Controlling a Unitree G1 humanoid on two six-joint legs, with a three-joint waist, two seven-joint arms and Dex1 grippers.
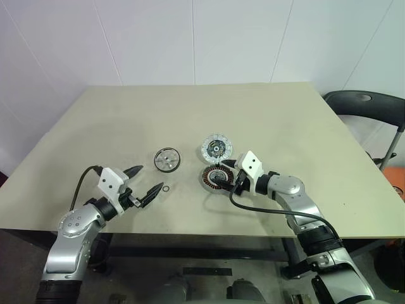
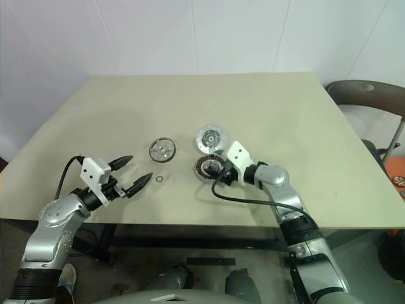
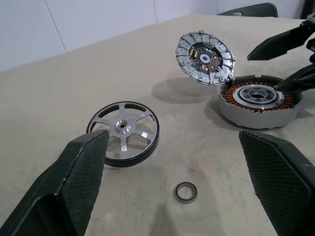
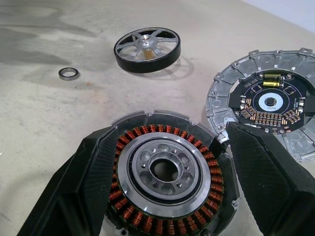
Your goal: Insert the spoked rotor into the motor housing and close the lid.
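The motor housing (image 4: 165,174), a dark disc with copper coil windings, lies near the table's middle. My right gripper (image 4: 172,129) is part open at its rim. The lid (image 3: 204,58), silver-white with a dark hub, leans tilted on the housing's far edge. The spoked rotor (image 3: 124,132), a dark-rimmed ring with silvery spokes, lies flat to the left of the housing. My left gripper (image 1: 145,180) stands open and empty just above the table, short of the rotor and pointing towards it.
A small metal ring (image 3: 185,191) lies on the table (image 1: 126,120) between the left gripper's fingers and the rotor. A dark chair (image 1: 367,101) stands off the table's right side. The front table edge runs close under both arms.
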